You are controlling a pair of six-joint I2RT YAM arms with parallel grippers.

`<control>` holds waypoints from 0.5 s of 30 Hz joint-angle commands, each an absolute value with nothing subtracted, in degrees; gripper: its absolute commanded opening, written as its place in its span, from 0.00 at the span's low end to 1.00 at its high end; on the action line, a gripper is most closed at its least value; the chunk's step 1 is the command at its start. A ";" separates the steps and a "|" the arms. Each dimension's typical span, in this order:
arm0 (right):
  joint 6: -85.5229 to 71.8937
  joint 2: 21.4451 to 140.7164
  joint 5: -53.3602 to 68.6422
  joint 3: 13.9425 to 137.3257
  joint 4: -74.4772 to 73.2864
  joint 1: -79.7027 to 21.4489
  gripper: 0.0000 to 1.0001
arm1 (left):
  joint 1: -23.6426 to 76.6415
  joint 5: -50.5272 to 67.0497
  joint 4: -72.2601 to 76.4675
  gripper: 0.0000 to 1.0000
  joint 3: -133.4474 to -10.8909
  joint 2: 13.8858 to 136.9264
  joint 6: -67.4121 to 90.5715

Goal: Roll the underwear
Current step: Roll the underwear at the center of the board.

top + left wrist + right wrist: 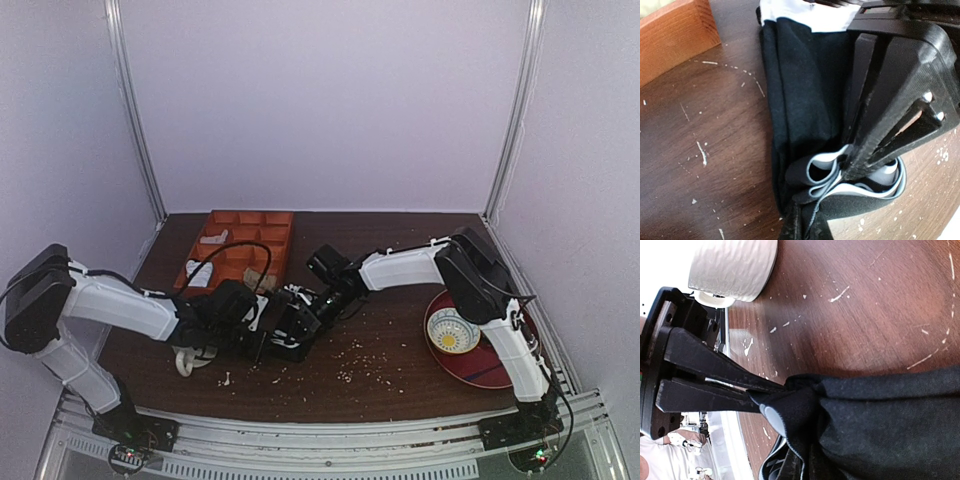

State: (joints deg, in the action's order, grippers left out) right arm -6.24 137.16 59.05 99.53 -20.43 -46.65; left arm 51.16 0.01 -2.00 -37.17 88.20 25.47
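A: How do the two arms stand?

B: Both arms reach toward the middle of the brown table (400,375) and meet there. The left arm comes low from the left side, and its left gripper (847,162) lies close over the wood. The right arm bends at the elbow and stretches leftward, so the right gripper (777,392) meets the other one from the opposite side.

A: And the fingers?

B: The left fingers are pressed together on the underwear (802,95), at the end where the pale edging folds in loops. The right fingers are also closed, and they pinch a black corner of the same underwear.

A: What is difficult to see?

B: In the top view the black cloth and the black grippers merge into one dark mass, so the shape of the fabric cannot be told there. Each wrist view cuts off a part of the garment.

A: How does the garment look?

B: It is black and soft, gathered in long folds, with white edging at one end. It lies on the table between the orange tray (262,235) and the red plate (500,375), near the front of the tray. A white bowl (452,332) sits on that plate.
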 commanded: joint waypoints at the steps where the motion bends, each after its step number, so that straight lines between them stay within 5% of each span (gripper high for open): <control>1: -5.38 138.96 59.23 100.11 -23.63 -46.82 0.00 | 49.85 -0.13 0.74 0.00 -38.01 89.01 25.23; 15: -6.58 135.50 57.49 96.52 -19.41 -46.52 0.14 | 49.48 5.83 -11.30 0.00 -47.60 94.93 26.90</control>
State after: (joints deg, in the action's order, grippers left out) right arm -6.15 137.14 59.20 99.09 -20.36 -46.30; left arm 49.93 3.25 -8.40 -43.86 92.47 25.93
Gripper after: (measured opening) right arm 0.130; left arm 0.012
